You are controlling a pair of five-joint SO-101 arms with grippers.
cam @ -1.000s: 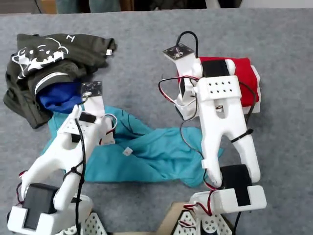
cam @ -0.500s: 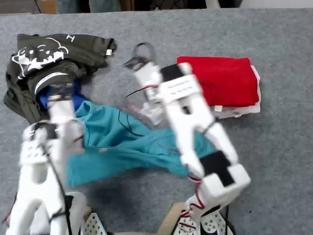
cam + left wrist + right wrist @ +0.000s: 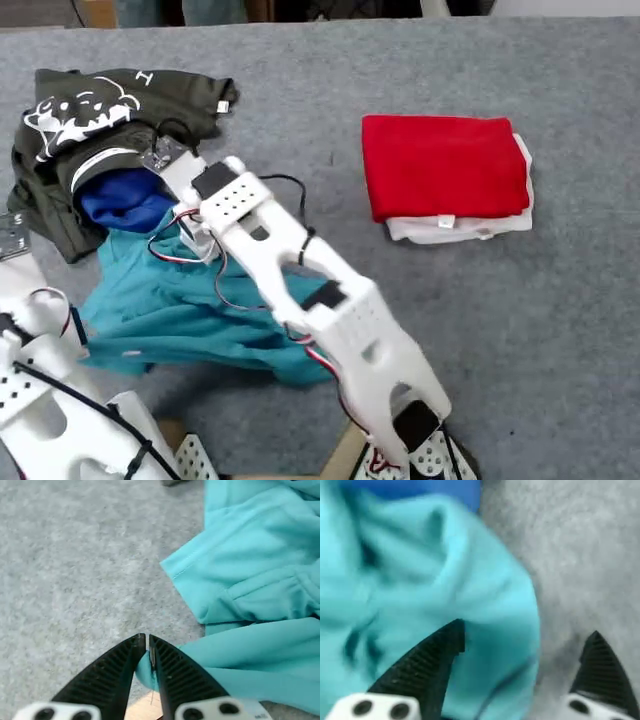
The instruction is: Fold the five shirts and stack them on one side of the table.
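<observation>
The left gripper (image 3: 147,639) sits pressed together on a fold at the edge of the teal shirt (image 3: 260,570), a sliver of cloth showing between its black fingers. In the high view the left arm (image 3: 40,400) sits at the near left corner of the table (image 3: 540,340), and the teal shirt (image 3: 170,310) lies rumpled beside it, spread from close to the left edge toward the middle of the near edge.

The right arm (image 3: 300,270) stretches from the near edge diagonally across that shirt toward the far left. Its right gripper (image 3: 525,630) is spread wide, one finger over the teal cloth and the other over bare grey table, with nothing between them but the shirt's rounded border.

Just beyond it lies the blue shirt (image 3: 125,198), bunched and touching the teal one. The dark green shirt (image 3: 100,110) with a white print is heaped around the blue one at the far left corner.

Well apart, near the right edge, the red shirt (image 3: 445,165) lies folded flat on the folded white shirt (image 3: 460,228), whose edges show on the near and right sides.
</observation>
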